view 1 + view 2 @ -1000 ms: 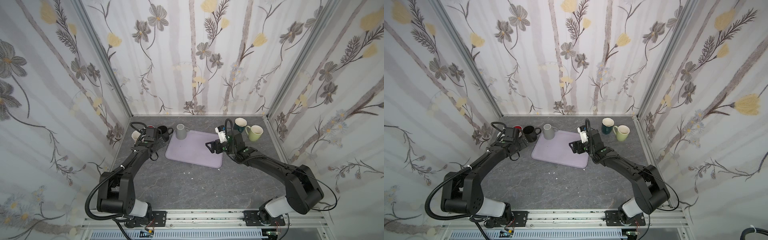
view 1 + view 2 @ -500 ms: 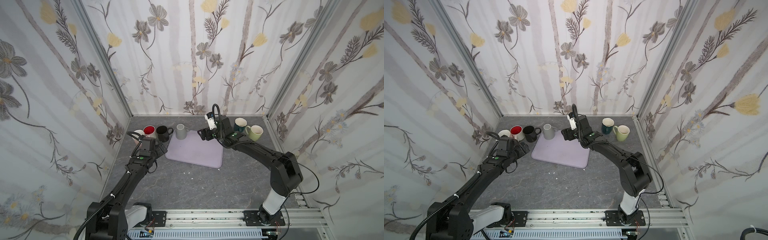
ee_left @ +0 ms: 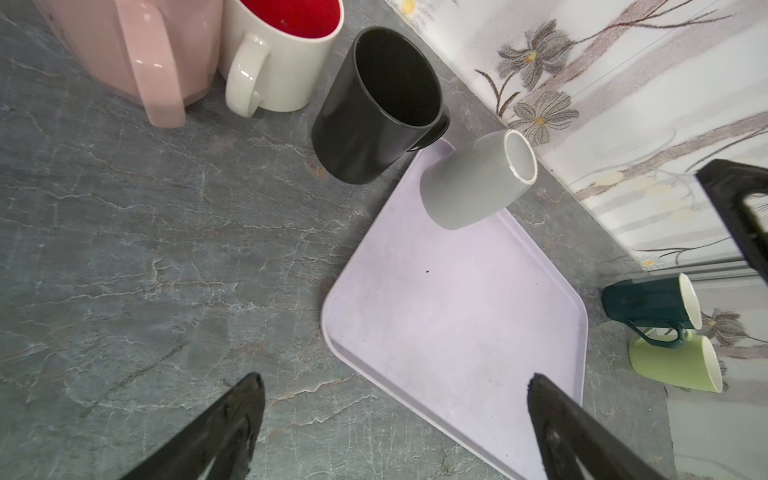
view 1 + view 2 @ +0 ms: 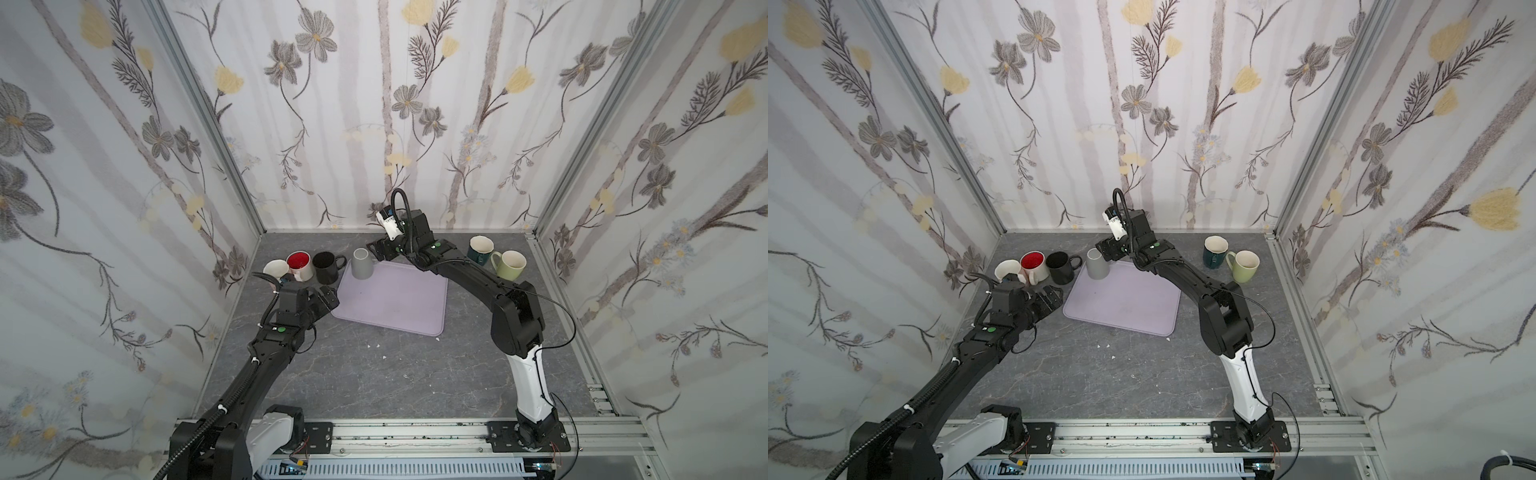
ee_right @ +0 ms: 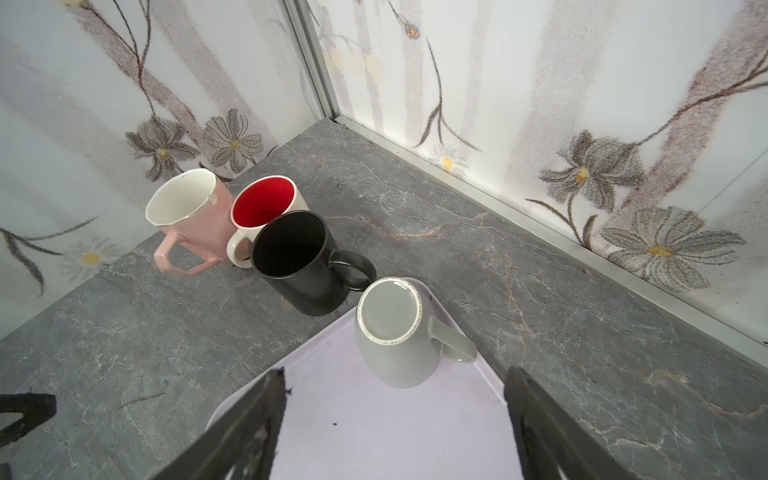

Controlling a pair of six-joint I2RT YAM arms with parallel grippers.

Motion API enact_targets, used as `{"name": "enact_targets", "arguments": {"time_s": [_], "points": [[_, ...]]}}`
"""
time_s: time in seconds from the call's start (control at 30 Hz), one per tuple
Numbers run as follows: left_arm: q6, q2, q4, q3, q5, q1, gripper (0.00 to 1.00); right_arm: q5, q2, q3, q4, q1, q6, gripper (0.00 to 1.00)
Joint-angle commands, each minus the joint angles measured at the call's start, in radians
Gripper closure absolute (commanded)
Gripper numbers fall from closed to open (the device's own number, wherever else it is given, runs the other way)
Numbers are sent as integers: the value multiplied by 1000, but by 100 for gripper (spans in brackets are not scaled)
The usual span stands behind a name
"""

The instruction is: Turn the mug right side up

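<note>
The grey mug (image 4: 363, 263) (image 4: 1097, 264) stands upside down, base up, on the far left corner of the lilac tray (image 4: 395, 303) (image 4: 1125, 303). My right gripper (image 4: 375, 250) (image 4: 1103, 249) hovers just in front of and to the right of it, open. In the right wrist view the mug (image 5: 395, 332) sits just ahead of the open right gripper (image 5: 395, 386), not between the fingers, its handle (image 5: 453, 345) pointing sideways. My left gripper (image 4: 328, 297) (image 4: 1050, 297) is open and empty at the tray's left edge; in its wrist view the left gripper (image 3: 395, 378) straddles the tray edge (image 3: 357, 361).
Three upright mugs stand in a row left of the tray: pink (image 4: 276, 268), white with red inside (image 4: 300, 264), black (image 4: 326, 266). A dark teal mug (image 4: 480, 249) and a light green mug (image 4: 509, 266) stand at the back right. Walls close in on three sides.
My right gripper has swung from over the tray's right side to the far left corner beside the grey mug. My left gripper has drawn back from the black mug toward the front.
</note>
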Motion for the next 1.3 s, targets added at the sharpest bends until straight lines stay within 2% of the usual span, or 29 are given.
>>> {"name": "enact_targets", "arguments": {"time_s": [0.0, 0.37, 0.57, 0.63, 0.73, 0.9, 1.1, 1.27], "points": [[-23, -7, 58, -1, 24, 1, 0, -30, 33, 18, 0, 1, -63, 17], [-75, -30, 51, 34, 16, -10, 0, -199, 137, 29, 137, -12, -35, 17], [-74, 27, 27, 99, 23, -19, 0, -277, 180, 72, 177, -32, 98, 17], [-85, 55, 47, 113, 32, -24, 0, -361, 190, 72, 231, -44, 193, 18], [-92, 122, 65, 155, 29, -37, 0, -390, 176, 43, 283, -55, 289, 20], [-64, 298, 36, 313, 52, -73, 0, -360, -5, -219, 445, -76, 338, 19], [-1, 521, -39, 580, 23, -124, 0, -252, -277, -600, 595, -112, 377, 19], [66, 750, -205, 864, 37, -137, 0, -133, -488, -862, 603, -144, 394, 18]]}}
